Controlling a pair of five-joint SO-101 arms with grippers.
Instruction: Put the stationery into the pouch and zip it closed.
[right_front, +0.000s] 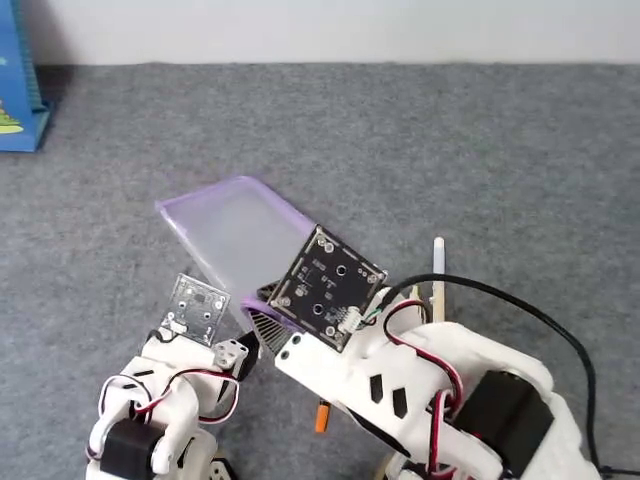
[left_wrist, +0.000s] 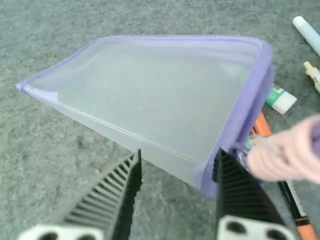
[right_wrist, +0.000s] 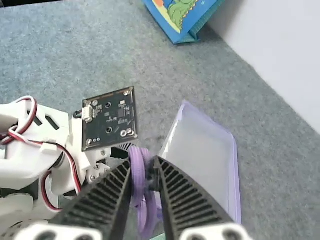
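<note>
The purple-edged translucent pouch (right_front: 238, 235) is tilted up off the grey carpet, its zip end toward the arms. In the right wrist view my right gripper (right_wrist: 142, 162) is shut on the pouch's purple zip-end loop (right_wrist: 139, 172). My left gripper (left_wrist: 178, 155) is open, its fingers standing either side of the lower corner of the pouch (left_wrist: 150, 95). Loose stationery lies beside that end: a white and green tube (left_wrist: 280, 98), a white pen (left_wrist: 306, 30), an orange marker (left_wrist: 262, 127). The high view shows a white pen (right_front: 438, 262) and an orange marker (right_front: 321, 415) by the right arm.
A blue box with a dinosaur picture (right_front: 18, 90) stands at the back left against the white wall. Grey carpet (right_front: 480, 150) spreads open behind and to the right of the pouch. A blurred pale pink thing (left_wrist: 290, 155) lies close to the left wrist camera.
</note>
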